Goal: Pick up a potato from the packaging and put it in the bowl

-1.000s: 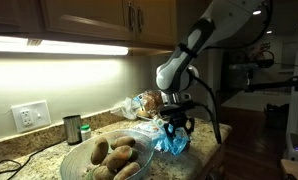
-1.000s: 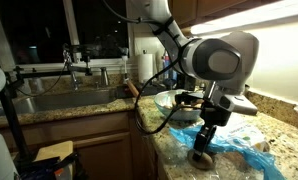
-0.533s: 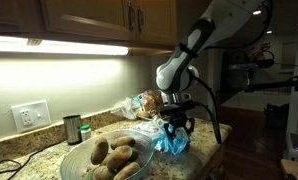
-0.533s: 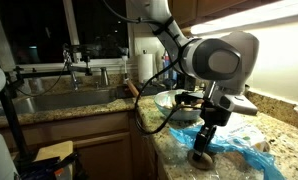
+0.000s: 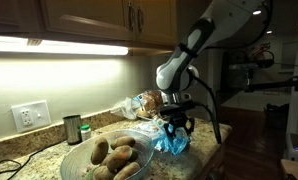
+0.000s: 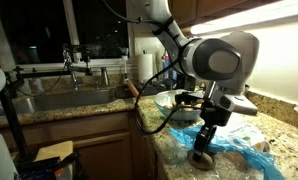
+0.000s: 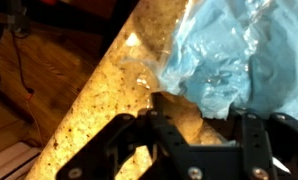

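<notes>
A clear glass bowl holding several potatoes stands on the granite counter. To its right lies the crumpled blue plastic packaging, which also shows in an exterior view and in the wrist view. My gripper hangs just over the packaging near the counter's edge, pointing down. In an exterior view a brown potato sits between the fingers. In the wrist view the fingers are closed on a tan potato beside the blue plastic.
A metal cup and a small green-lidded jar stand by a wall socket. A bag of bread lies behind the packaging. A sink with a faucet is further along. The counter edge drops to the floor.
</notes>
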`<control>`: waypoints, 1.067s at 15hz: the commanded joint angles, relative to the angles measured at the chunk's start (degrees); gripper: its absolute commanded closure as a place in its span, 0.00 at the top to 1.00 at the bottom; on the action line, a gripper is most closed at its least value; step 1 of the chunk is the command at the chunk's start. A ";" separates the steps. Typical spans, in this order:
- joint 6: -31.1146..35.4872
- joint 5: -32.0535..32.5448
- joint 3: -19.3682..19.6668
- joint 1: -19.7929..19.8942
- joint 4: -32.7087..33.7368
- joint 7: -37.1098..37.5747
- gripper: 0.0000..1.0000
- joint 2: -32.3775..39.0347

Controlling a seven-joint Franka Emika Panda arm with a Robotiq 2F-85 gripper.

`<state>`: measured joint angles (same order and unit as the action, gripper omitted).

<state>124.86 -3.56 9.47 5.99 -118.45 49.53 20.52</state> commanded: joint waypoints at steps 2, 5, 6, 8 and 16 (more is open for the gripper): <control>1.25 0.13 1.04 -0.76 -1.80 0.78 0.19 -1.77; 1.97 0.96 1.64 -0.94 -2.97 1.68 0.19 -3.80; 2.53 1.36 1.85 -1.09 -3.45 2.15 0.19 -4.74; 3.27 2.10 2.14 -1.24 -3.96 2.79 0.19 -5.86; 2.64 1.75 1.25 -1.23 -2.43 2.42 0.23 -4.64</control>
<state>126.83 -2.31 10.31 5.64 -118.85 50.78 17.35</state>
